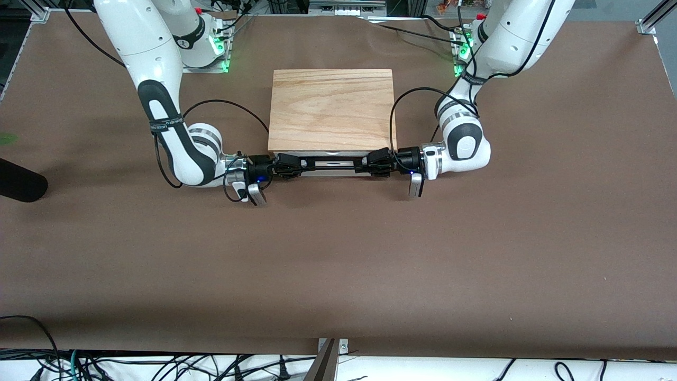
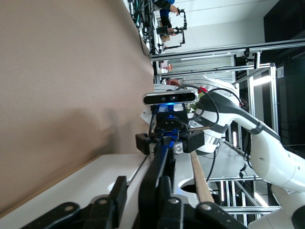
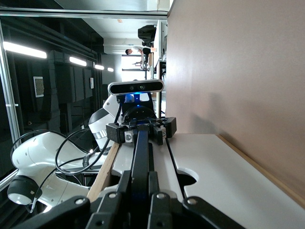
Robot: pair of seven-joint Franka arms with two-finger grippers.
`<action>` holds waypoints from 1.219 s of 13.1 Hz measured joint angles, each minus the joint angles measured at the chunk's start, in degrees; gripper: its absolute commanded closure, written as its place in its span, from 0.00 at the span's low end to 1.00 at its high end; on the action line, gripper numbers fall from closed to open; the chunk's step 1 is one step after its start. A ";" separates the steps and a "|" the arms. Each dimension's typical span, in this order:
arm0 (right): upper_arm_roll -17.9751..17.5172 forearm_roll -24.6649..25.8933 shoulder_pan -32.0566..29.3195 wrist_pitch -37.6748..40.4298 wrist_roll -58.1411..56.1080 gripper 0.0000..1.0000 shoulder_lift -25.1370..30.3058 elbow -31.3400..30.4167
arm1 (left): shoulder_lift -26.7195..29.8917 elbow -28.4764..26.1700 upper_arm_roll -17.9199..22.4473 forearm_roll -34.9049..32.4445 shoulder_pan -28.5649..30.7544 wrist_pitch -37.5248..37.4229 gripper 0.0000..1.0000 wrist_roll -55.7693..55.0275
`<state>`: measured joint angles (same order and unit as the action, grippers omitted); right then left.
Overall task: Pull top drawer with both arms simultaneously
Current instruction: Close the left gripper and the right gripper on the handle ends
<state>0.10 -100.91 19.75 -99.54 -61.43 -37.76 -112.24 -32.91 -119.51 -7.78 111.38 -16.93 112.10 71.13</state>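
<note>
The top drawer's white front shows just under the wood-grain top slab, and it looks shut or nearly so. Its black wire handle runs along the front. My right gripper is shut on the handle at the right arm's end; the right wrist view shows both fingers tight against the handle around my right gripper. My left gripper straddles the handle at the left arm's end. In the left wrist view, one finger stands apart from the handle.
The lower white front panel has a rounded notch. The box stands on a brown table cover. A black object lies at the right arm's end of the table. Cables hang along the edge nearest the front camera.
</note>
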 measured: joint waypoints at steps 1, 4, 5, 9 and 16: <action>0.00 0.00 0.00 0.00 -0.01 0.95 0.00 0.00 | 0.02 0.00 -0.09 0.02 0.08 -0.05 0.81 0.00; 0.01 0.00 -0.01 0.02 -0.01 0.95 -0.01 0.01 | 0.26 -0.11 -0.28 0.05 0.32 -0.57 1.00 0.26; 0.01 0.00 -0.01 0.02 -0.01 0.95 -0.01 0.02 | 0.26 -0.11 -0.29 0.05 0.33 -0.58 1.00 0.33; 0.01 0.00 -0.01 0.01 -0.01 0.95 -0.01 0.03 | 0.21 -0.11 -0.33 0.05 0.39 -0.63 1.00 0.37; 0.03 0.38 0.04 -0.34 1.00 0.95 -0.36 0.99 | -0.28 0.24 -0.40 0.15 0.75 -0.94 1.00 0.44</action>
<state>0.13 -100.54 19.79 -99.88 -60.43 -38.11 -111.25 -33.19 -119.28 -8.18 111.53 -16.18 111.16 71.57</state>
